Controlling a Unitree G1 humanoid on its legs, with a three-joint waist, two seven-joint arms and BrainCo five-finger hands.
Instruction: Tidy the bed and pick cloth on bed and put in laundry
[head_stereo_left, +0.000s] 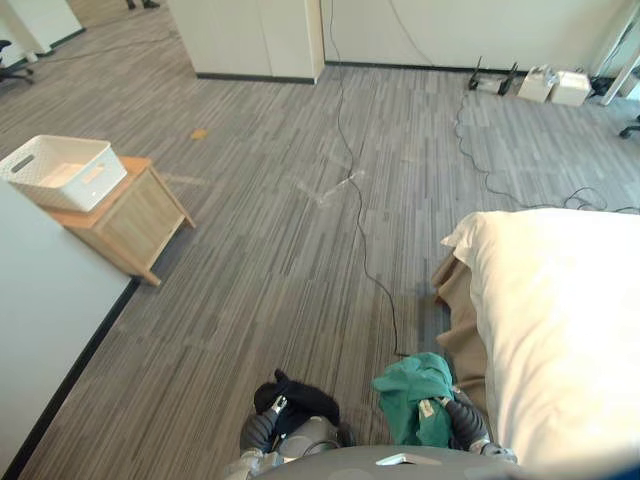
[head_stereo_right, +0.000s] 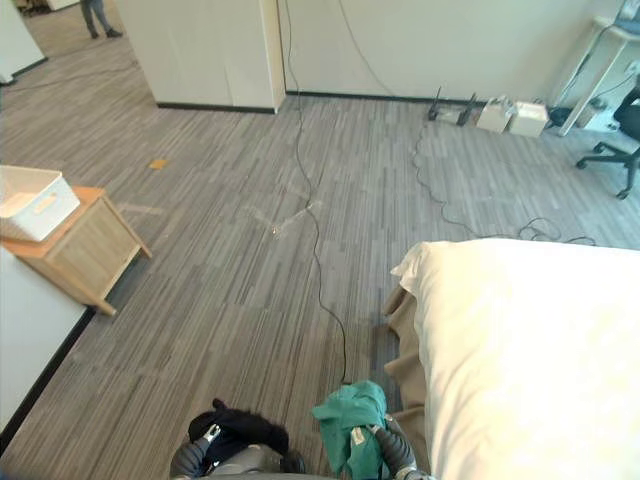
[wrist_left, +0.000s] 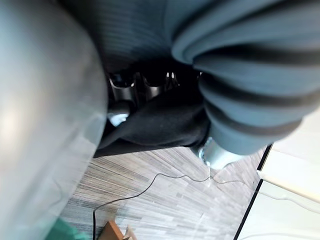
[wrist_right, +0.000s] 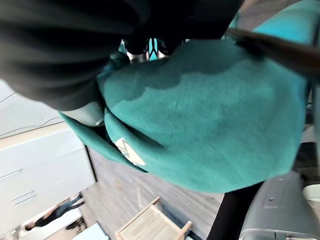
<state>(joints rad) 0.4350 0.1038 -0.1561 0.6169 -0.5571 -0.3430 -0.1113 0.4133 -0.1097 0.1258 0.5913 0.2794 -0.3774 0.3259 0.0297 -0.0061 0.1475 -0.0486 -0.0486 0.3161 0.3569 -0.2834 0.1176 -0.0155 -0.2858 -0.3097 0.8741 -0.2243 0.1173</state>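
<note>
At the bottom of the left eye view my left hand (head_stereo_left: 260, 430) is shut on a bunched black cloth (head_stereo_left: 296, 399), held close to my body. In the left wrist view the same black cloth (wrist_left: 155, 125) hangs under the curled fingers (wrist_left: 124, 86). Beside it, my right hand (head_stereo_left: 463, 421) is shut on a crumpled green cloth (head_stereo_left: 412, 392), just off the corner of the bed (head_stereo_left: 560, 340). The green cloth (wrist_right: 200, 125) bulges large in the right wrist view. The bed has a white cover and a brown skirt (head_stereo_left: 460, 320).
A white laundry basket (head_stereo_left: 60, 172) stands on a low wooden side table (head_stereo_left: 135, 215) at the left, against a white wall panel (head_stereo_left: 40, 320). A thin cable (head_stereo_left: 360, 230) runs across the grey floor. A person (head_stereo_right: 98, 15) stands far back left.
</note>
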